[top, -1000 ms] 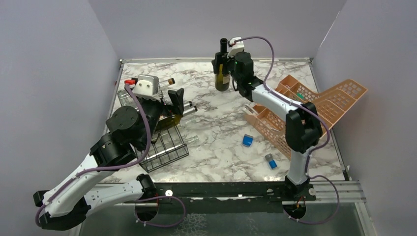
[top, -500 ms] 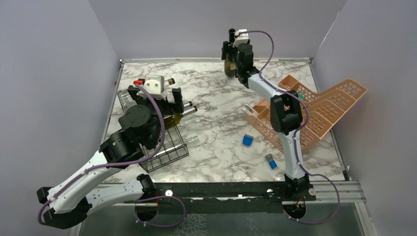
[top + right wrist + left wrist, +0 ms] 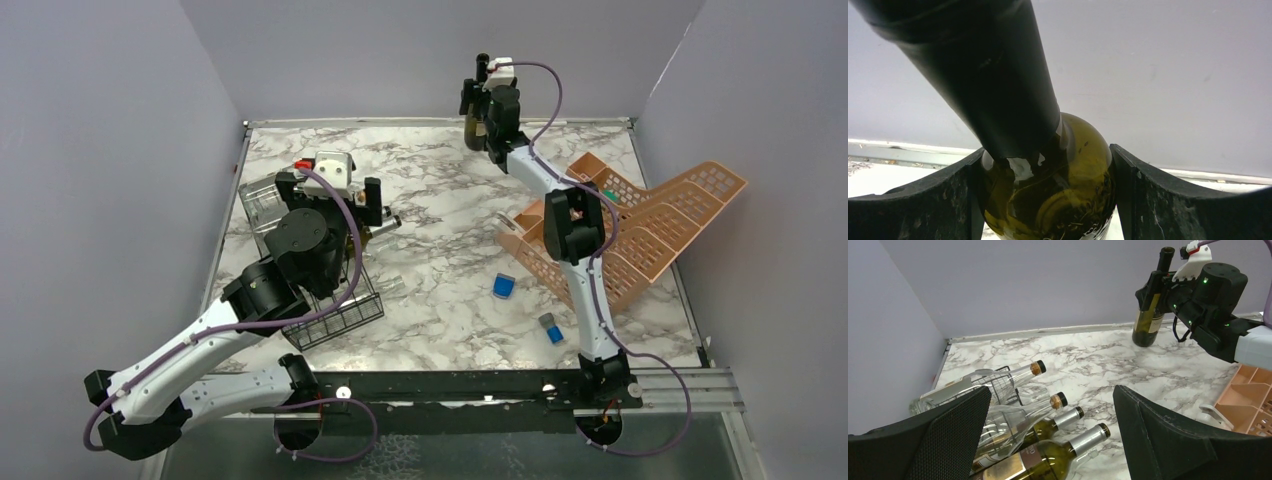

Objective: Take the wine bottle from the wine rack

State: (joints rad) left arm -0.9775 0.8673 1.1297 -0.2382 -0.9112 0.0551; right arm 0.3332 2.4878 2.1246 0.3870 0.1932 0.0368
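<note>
From above, the right gripper [image 3: 487, 108] reaches to the far edge of the marble tabletop [image 3: 440, 255] and is clamped on the wine bottle [image 3: 474, 134]. It holds the bottle upright by the back wall [image 3: 420, 50], well apart from the wine rack [image 3: 335, 305] at the left. The bottle is thus already off the rack, and the upright carry suggests it is meant to stand on its base. The left gripper [image 3: 328, 196] hovers over the rack with its jaws spread wide and nothing in them, perhaps ready to steady the frame. An orange mesh organizer [image 3: 650, 225] leans at the right, with two small blue objects [image 3: 504, 286] on the marble near it. Plain lavender walls close in three sides. The left wrist view shows four other bottles [image 3: 1048, 437] lying slanted in the black wire slots, necks pointing toward the table's middle, which is how the rack cradles them. Beyond them the held bottle's base sits at or just above the marble; I cannot tell whether it touches. In the right wrist view both fingers [image 3: 1168, 200] press the dark green shoulder just below the black-capped neck, a grip that keeps the bottle hanging plumb.
</note>
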